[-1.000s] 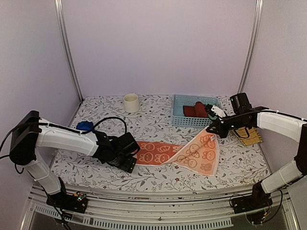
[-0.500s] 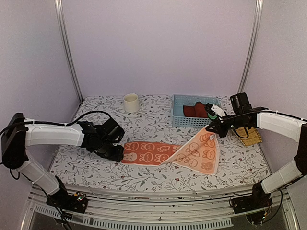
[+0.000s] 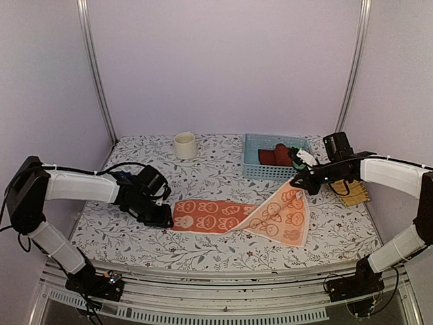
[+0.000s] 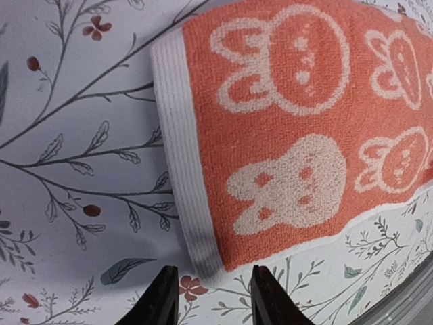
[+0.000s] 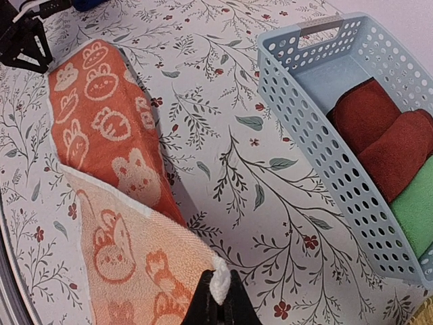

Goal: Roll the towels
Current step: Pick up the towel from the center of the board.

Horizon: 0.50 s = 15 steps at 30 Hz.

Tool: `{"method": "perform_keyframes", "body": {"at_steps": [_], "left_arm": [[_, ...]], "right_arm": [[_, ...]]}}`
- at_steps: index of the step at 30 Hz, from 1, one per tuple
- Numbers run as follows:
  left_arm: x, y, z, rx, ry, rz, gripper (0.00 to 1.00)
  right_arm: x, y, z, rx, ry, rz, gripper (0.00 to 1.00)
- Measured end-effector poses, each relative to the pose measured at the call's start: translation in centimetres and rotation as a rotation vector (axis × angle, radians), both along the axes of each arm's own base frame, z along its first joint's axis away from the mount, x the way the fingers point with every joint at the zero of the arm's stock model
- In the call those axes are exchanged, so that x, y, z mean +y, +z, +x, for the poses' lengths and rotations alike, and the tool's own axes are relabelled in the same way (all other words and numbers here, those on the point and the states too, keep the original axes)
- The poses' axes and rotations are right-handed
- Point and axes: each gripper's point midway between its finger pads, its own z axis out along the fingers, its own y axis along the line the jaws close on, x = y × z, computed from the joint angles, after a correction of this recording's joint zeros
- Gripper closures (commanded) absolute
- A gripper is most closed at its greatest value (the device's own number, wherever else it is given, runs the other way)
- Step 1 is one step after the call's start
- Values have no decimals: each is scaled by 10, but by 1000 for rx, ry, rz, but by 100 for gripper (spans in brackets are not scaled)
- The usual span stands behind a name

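Pinching the hem squarely matters: your left gripper (image 4: 211,288), jaws apart, sits at the left end of the orange towel (image 3: 223,217), flat along the table's (image 3: 203,177) near middle. Your right gripper (image 5: 218,299) is clamped on its lifted right corner; hold it taut so rolling starts straight.

Open passage over bare table (image 3: 210,179) in the centre of the top view, between the cup (image 3: 185,145) at upper centre-left and the basket (image 3: 270,170) at upper centre-right. Blocked lower down by the orange towel (image 3: 216,217), flat at centre and hanging as a slanting sheet from the right gripper (image 3: 296,181) at right. Crowded at left by the left gripper (image 3: 164,219) and its arm, at far right by a brown woven item (image 3: 352,195) beside the basket.
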Motion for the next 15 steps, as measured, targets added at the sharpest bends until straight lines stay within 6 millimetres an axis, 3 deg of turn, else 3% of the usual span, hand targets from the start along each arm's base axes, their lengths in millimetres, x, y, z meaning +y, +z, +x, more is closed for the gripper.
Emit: {"method": "perform_keyframes", "body": {"at_steps": [4, 10, 12, 15], "left_arm": [[-1, -15, -4, 41, -3, 10, 67], [-8, -16, -2, 45, -2, -22, 77], [-10, -17, -3, 48, 0, -27, 83], [-15, -18, -3, 47, -8, -37, 99]], "right_arm": [[0, -4, 0, 10, 0, -3, 96], [0, -8, 0, 22, 1, -7, 96], [0, -9, 0, 24, 1, -7, 96], [0, -10, 0, 26, 1, -8, 96]]}}
